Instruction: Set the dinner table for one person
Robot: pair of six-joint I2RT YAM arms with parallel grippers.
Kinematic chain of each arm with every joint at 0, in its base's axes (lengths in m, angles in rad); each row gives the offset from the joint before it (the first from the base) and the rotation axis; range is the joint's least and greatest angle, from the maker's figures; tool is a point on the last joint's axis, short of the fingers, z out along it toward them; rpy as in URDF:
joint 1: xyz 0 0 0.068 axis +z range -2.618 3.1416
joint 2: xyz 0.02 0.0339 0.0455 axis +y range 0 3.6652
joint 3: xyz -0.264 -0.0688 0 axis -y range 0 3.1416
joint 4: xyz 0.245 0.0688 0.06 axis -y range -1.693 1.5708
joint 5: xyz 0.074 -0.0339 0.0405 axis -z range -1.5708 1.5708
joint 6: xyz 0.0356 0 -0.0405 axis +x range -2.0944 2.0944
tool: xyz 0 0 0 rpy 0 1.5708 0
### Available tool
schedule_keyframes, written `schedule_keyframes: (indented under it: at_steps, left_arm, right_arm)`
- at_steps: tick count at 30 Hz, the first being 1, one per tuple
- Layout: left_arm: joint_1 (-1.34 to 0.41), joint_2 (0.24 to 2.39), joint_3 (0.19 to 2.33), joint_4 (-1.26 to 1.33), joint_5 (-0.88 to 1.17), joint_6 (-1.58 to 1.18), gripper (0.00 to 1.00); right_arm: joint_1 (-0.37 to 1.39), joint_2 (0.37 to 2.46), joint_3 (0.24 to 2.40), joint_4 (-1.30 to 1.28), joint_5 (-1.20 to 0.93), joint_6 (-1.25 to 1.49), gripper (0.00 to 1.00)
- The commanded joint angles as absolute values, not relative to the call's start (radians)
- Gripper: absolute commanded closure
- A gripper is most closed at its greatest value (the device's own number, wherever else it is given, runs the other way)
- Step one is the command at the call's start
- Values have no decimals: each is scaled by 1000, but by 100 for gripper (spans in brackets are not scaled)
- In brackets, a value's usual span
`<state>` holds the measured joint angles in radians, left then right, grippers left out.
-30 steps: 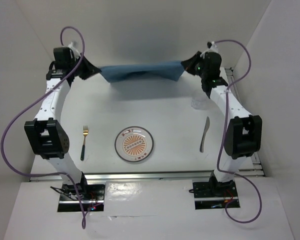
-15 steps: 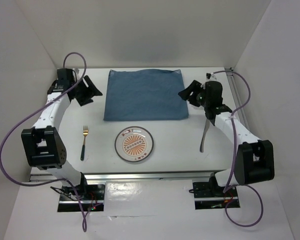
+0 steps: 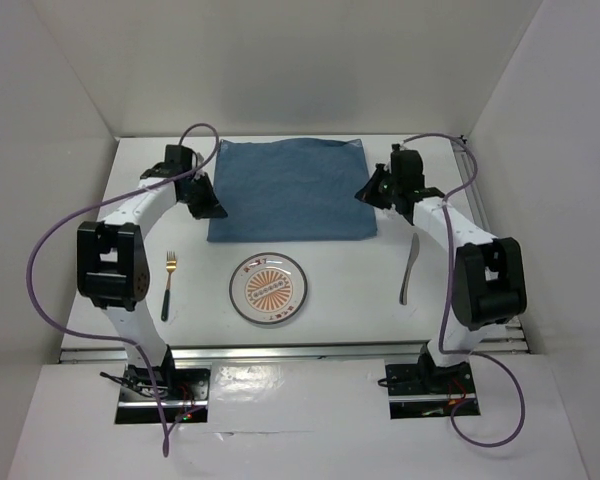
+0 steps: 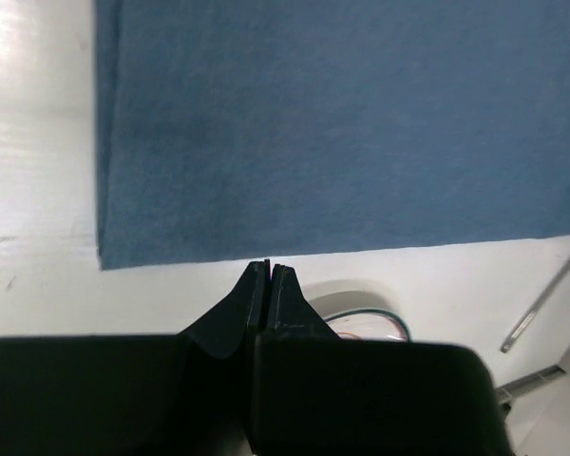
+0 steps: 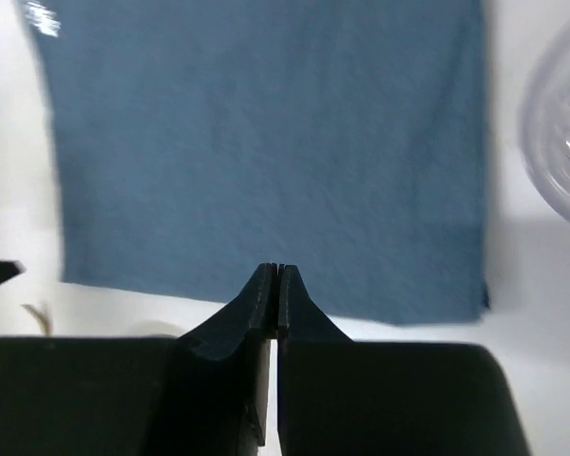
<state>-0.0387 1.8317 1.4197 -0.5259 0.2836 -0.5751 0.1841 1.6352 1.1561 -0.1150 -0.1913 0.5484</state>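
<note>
The white dinner table [image 3: 320, 300] carries a blue rectangular cloth [image 3: 290, 190] lying flat at the back middle. A patterned plate [image 3: 269, 289] sits in front of it, with a gold fork with a dark handle [image 3: 168, 285] to its left and a knife [image 3: 408, 268] to its right. My left gripper [image 3: 211, 207] is shut and empty at the cloth's left near corner; in the left wrist view its tips [image 4: 269, 267] stand just off the cloth [image 4: 332, 123]. My right gripper [image 3: 364, 193] is shut and empty at the cloth's right edge, its tips [image 5: 277, 269] over the cloth [image 5: 266, 142].
A clear glass rim [image 5: 562, 133] shows right of the cloth in the right wrist view. White walls enclose the table on three sides. The plate's edge [image 4: 366, 306] shows beside my left fingers.
One second ago both grippers held the cloth stretched in the air at the back. It now lies flat on the table, released, and both grippers have closed and moved inward to its sides.
</note>
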Motion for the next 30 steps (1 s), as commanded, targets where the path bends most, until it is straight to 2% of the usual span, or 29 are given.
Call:
schedule_keyframes:
  at_steps: [1, 2, 3, 5, 8, 10, 11, 15, 18, 24, 30]
  left_arm:
    - [-29, 1784, 1414, -546, 200, -552, 100]
    - [-29, 1775, 1405, -557, 177, -552, 100]
    - [-29, 1775, 1388, -557, 160, -552, 94]
    - [-29, 1750, 1355, -568, 132, -561, 83]
    - [-29, 1732, 1300, -568, 101, -581, 48]
    - [-29, 1732, 1273, -558, 91, -592, 27]
    - [-20, 1732, 1261, -543, 91, -592, 26]
    - [-20, 1784, 1252, -543, 121, -612, 26]
    - [-20, 1816, 1252, -534, 130, -612, 26]
    - [-20, 1884, 1282, -525, 130, -630, 27]
    - [-20, 1902, 1282, -489, 141, -640, 31]
  right_arm:
    - [192, 1614, 1187, -225, -106, 520, 95]
    - [192, 1576, 1166, -225, -94, 537, 91]
    - [192, 1551, 1105, -215, -94, 558, 85]
    - [192, 1472, 1034, -171, -84, 595, 53]
    - [192, 1401, 916, -126, -69, 661, 30]
    - [192, 1355, 862, -126, -29, 695, 30]
    - [192, 1355, 847, -117, -29, 706, 35]
    - [170, 1370, 811, -104, -20, 748, 50]
    - [160, 1414, 802, -74, -29, 749, 50]
    - [150, 1499, 821, -51, -8, 758, 41]
    - [150, 1565, 821, -29, 15, 747, 41]
